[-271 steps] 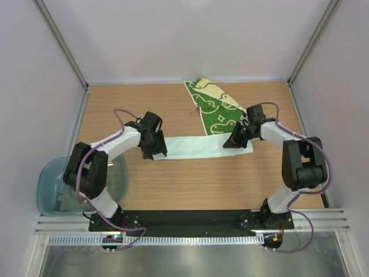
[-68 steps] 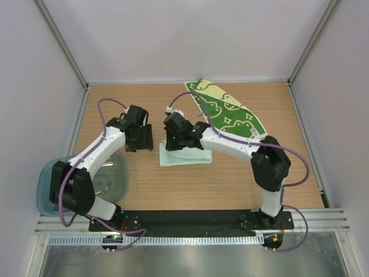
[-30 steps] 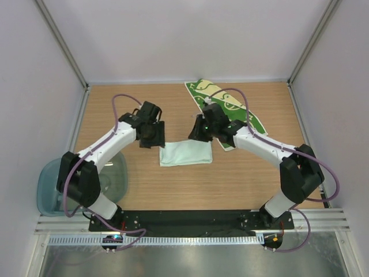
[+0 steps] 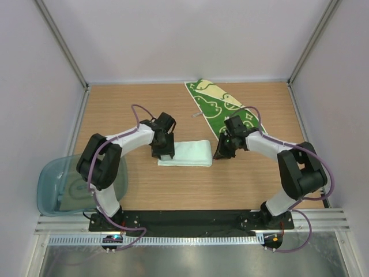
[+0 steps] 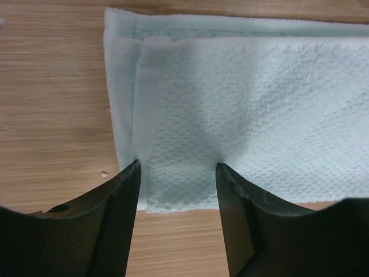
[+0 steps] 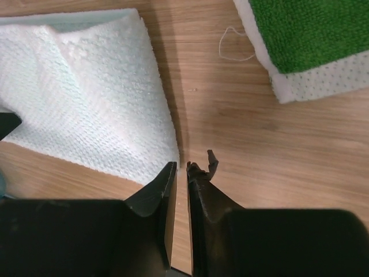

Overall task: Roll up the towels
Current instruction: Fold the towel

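Note:
The pale mint-blue towel (image 4: 187, 153) lies folded into a short strip at the table's middle. It also shows in the left wrist view (image 5: 259, 104) and the right wrist view (image 6: 86, 98). My left gripper (image 4: 165, 150) is open over the towel's left end, its fingers (image 5: 130, 179) straddling the folded layers near the front edge. My right gripper (image 4: 219, 152) stands at the towel's right front corner with its jaws almost together and nothing between them (image 6: 181, 168). The green towel with cream patches (image 4: 222, 109) lies flat at the back right, its corner in the right wrist view (image 6: 311, 34).
A translucent teal-grey bin (image 4: 57, 184) hangs over the table's front left corner. Metal frame posts and white walls enclose the wooden table (image 4: 190, 190). A loose white thread (image 6: 233, 49) lies on the wood beside the green towel.
The long mint strip has been folded in half. In the last second my left gripper moved right onto the towel's left end, and my right gripper came down to its right front corner.

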